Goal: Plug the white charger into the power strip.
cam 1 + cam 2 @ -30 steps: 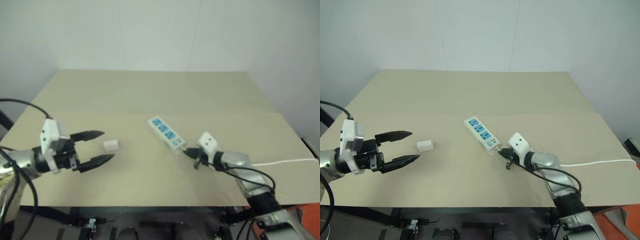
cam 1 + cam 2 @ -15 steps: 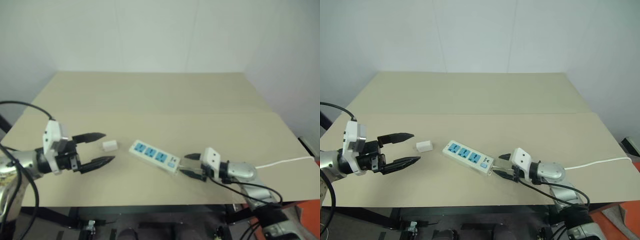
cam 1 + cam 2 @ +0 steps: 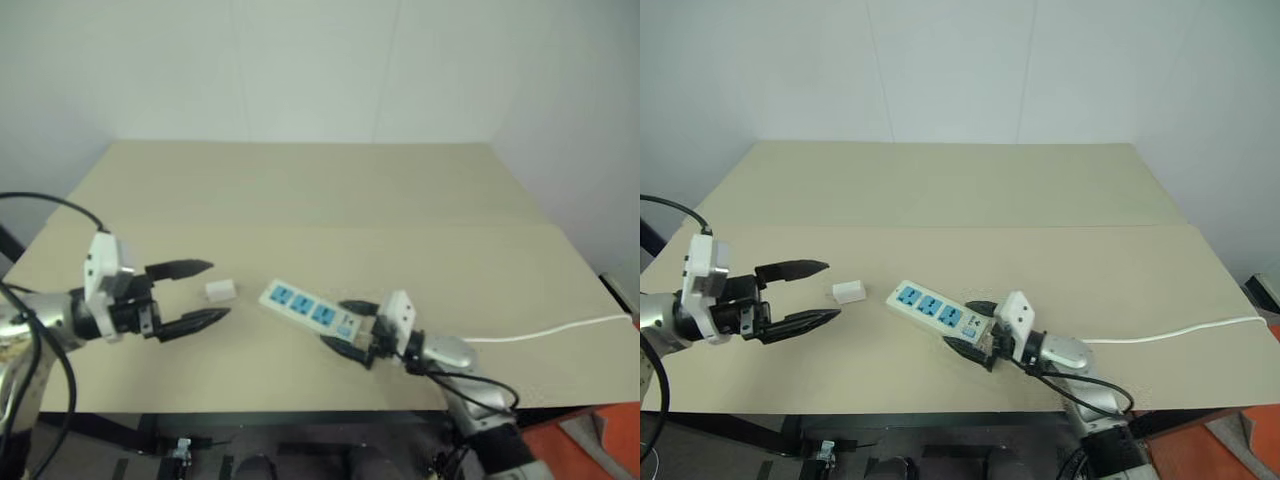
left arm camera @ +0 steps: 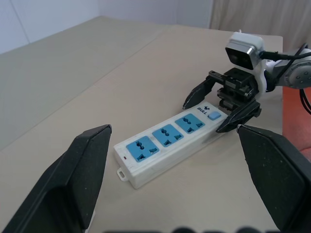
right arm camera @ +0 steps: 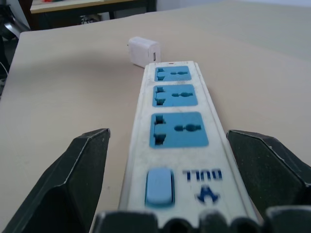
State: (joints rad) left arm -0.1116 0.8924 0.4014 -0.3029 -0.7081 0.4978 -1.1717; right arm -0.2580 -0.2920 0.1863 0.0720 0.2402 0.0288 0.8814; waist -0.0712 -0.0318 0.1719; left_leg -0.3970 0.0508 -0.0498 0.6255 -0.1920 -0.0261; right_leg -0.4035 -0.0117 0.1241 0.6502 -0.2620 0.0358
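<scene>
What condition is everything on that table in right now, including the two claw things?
white charger: lying loose on the table, not plugged in, just ahead of the left gripper's tips.
power strip: flat on the table, all three blue sockets empty.
left gripper: open, holding nothing.
right gripper: open, fingers either side of the strip's switch end.
table: bare beige top.
</scene>
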